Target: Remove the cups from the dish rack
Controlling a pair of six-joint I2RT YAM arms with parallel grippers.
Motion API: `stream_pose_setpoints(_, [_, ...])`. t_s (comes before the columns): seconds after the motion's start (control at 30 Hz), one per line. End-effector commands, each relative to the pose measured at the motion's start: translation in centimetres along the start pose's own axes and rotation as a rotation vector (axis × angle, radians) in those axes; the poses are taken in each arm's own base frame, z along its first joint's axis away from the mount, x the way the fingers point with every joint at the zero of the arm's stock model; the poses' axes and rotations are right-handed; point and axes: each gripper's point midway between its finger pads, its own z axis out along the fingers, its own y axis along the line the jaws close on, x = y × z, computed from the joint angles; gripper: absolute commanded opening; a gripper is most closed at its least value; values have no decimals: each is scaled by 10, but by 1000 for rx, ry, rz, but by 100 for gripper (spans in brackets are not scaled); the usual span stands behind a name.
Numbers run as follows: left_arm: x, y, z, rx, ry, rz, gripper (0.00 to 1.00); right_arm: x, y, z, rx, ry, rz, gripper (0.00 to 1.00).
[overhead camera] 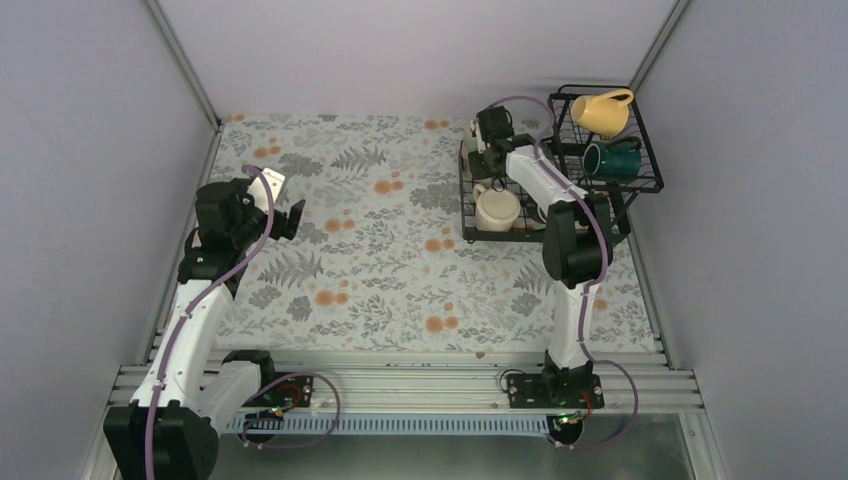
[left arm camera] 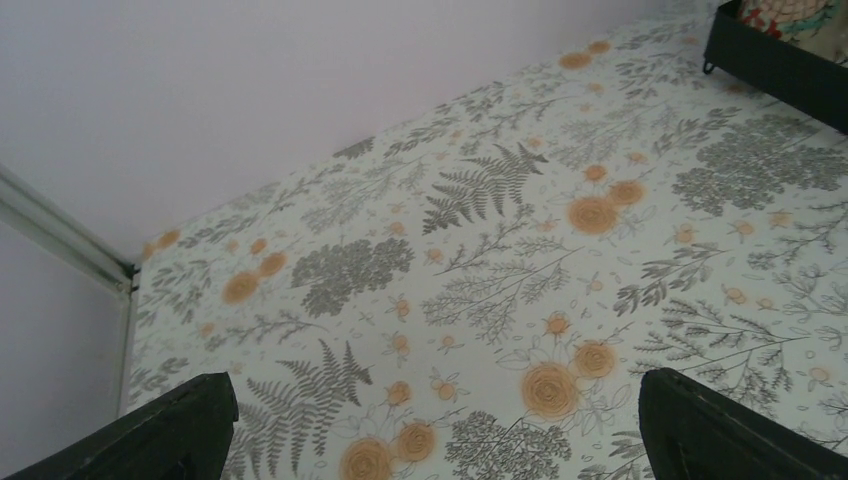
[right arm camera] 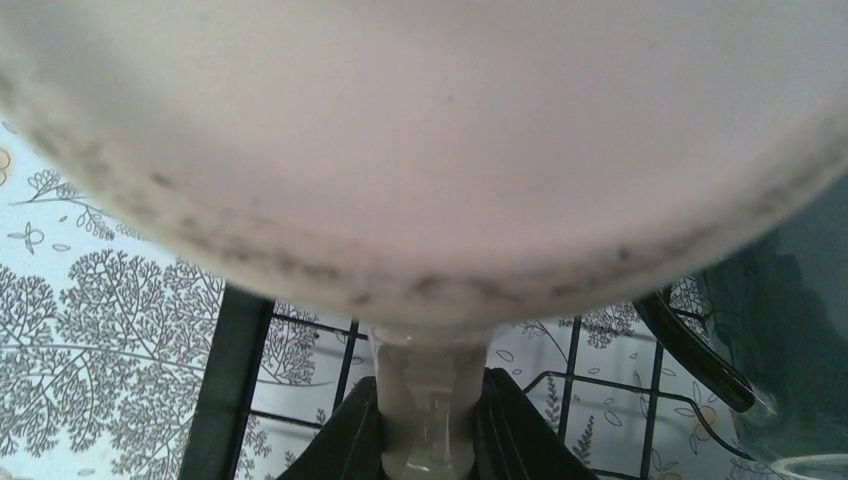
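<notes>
— How does the right gripper (right arm camera: 430, 425) stand?
— Pressed together on the handle (right arm camera: 425, 385) of a cream mug (right arm camera: 420, 150). Its black fingers (right arm camera: 335, 440) squeeze the handle from both sides. The mug's body bulges just above them and fills most of the wrist view.
— And below the hand?
— The wire floor of the dish rack (right arm camera: 600, 375), with floral cloth (right arm camera: 90, 330) showing through it and out to the fingers' left.
— What does the overhead camera add?
— A yellow mug (overhead camera: 605, 112) and a teal mug (overhead camera: 612, 160) lie in the raised basket, off to the hand's right. A second cream mug (overhead camera: 497, 208) sits in the flat tray, just behind the hand toward the arm's base. The wrist hides most of the held mug there.
— The left gripper (left arm camera: 437, 400)?
— Spread wide over the cloth, with only the pattern between its fingers. It is well apart from the rack, whose corner shows ahead to its right.
</notes>
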Motion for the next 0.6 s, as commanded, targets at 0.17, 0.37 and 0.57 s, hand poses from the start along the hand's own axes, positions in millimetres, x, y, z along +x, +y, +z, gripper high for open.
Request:
stream_pose_setpoints(0.17, [-32, -17, 14, 125, -88, 69, 100, -101, -50, -106, 16, -282, 42, 4])
stream_pose_setpoints(0.37, [-56, -28, 27, 153, -159, 112, 100, -120, -62, -136, -46, -345, 34, 3])
stream_pose_setpoints(0.57, [-74, -53, 48, 182, -195, 150, 100, -124, -45, -162, -193, -376, -4, 3])
